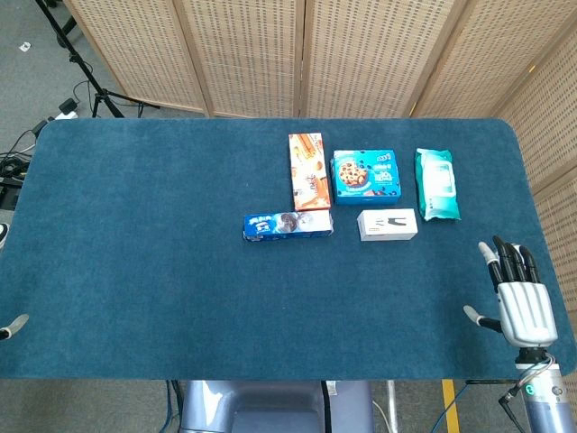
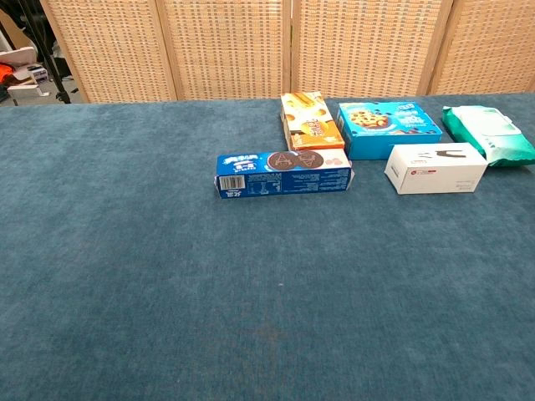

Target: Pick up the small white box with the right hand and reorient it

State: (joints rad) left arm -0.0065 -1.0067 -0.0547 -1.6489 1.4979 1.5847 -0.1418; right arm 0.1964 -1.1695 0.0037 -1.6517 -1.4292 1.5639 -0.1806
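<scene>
The small white box (image 1: 388,225) lies flat on the blue cloth, right of centre; in the chest view this white box (image 2: 435,168) shows dark print on top. My right hand (image 1: 517,295) hovers near the table's front right corner, fingers spread and pointing away from me, holding nothing. It is well apart from the box, to its right and nearer me. Only a fingertip of my left hand (image 1: 13,326) shows at the front left edge. Neither hand appears in the chest view.
A blue cookie sleeve (image 1: 288,225) lies left of the white box. Behind it are an orange biscuit box (image 1: 308,170), a blue cookie box (image 1: 365,176) and a teal wipes pack (image 1: 436,184). A wooden lattice screen (image 1: 306,54) stands behind the table (image 1: 135,225).
</scene>
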